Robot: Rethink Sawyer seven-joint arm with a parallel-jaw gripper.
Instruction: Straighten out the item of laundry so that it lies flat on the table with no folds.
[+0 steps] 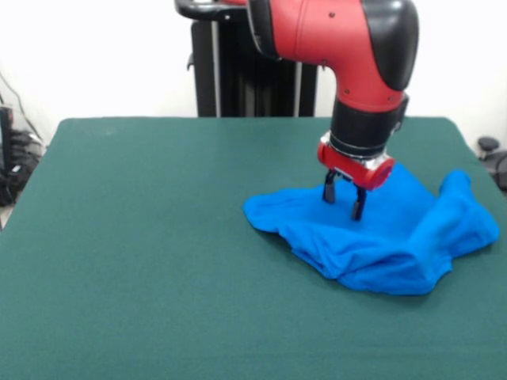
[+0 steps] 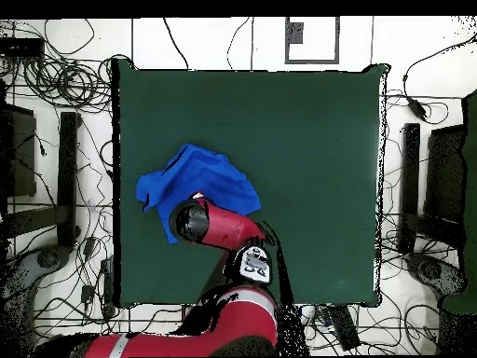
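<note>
The item of laundry [image 1: 380, 237] is a bright blue T-shirt, crumpled with folds and raised ridges, on the right side of the green table [image 1: 158, 237]. My gripper [image 1: 344, 201] stands straight down over the shirt's middle, open, with both fingertips [image 1: 358, 210] at the cloth's surface and nothing visibly pinched between them. In the overhead view the shirt [image 2: 200, 177] lies bunched near the table's [image 2: 307, 140] left edge. There the arm's black and red end [image 2: 196, 222] covers the shirt's lower part and hides the gripper.
The shirt's right sleeve reaches close to the table's right edge in the front view. Bare green top stretches left and toward the front. Cables [image 2: 56, 79] and dark stands [image 2: 70, 177] ring the table on the floor.
</note>
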